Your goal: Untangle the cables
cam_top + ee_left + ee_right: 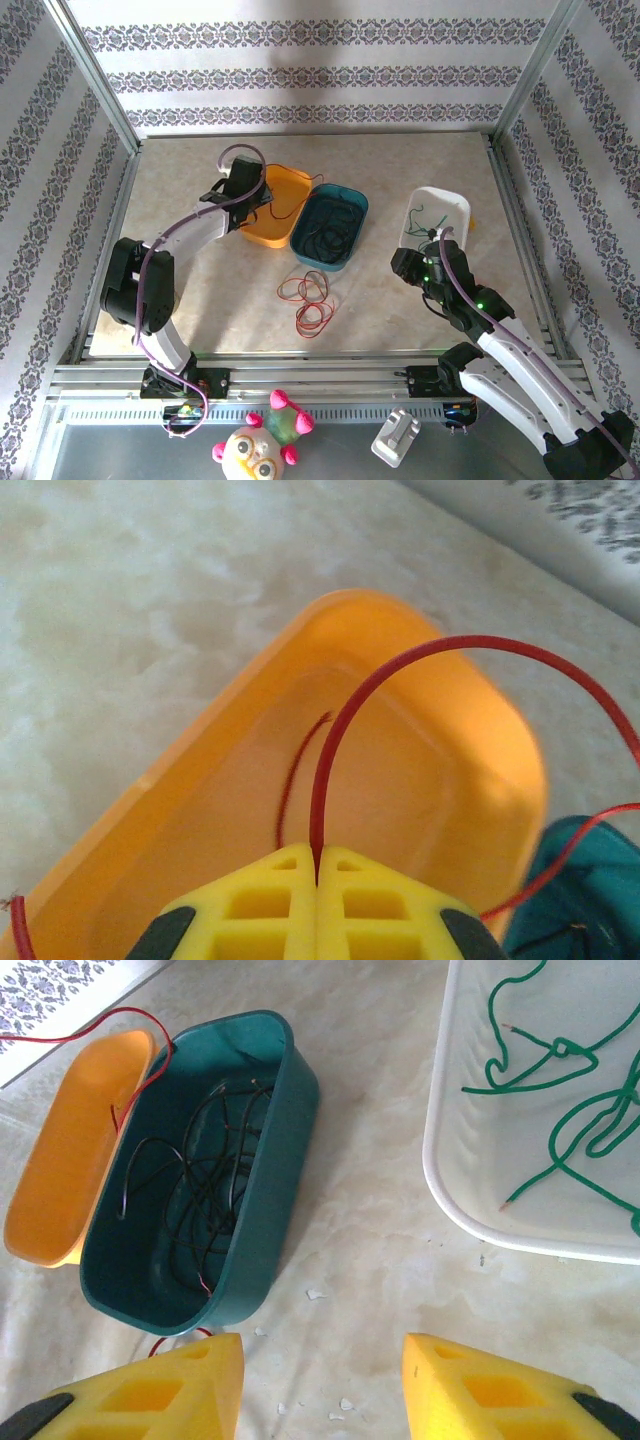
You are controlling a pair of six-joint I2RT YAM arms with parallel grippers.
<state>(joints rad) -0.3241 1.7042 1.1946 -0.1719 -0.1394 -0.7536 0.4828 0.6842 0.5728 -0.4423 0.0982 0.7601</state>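
While the left hand (317,872) pinched a red cable (400,660) above the orange bin (505,750), its slack arched toward the rim of the teal bin (295,1100); letting go there could have left it snagged among the black cables (200,1190). The right hand (322,1380) hovered spread and empty.

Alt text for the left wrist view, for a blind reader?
The left gripper, shut, pinches a red cable that arches over an orange bin on the table; the corner of a teal bin shows at lower right.
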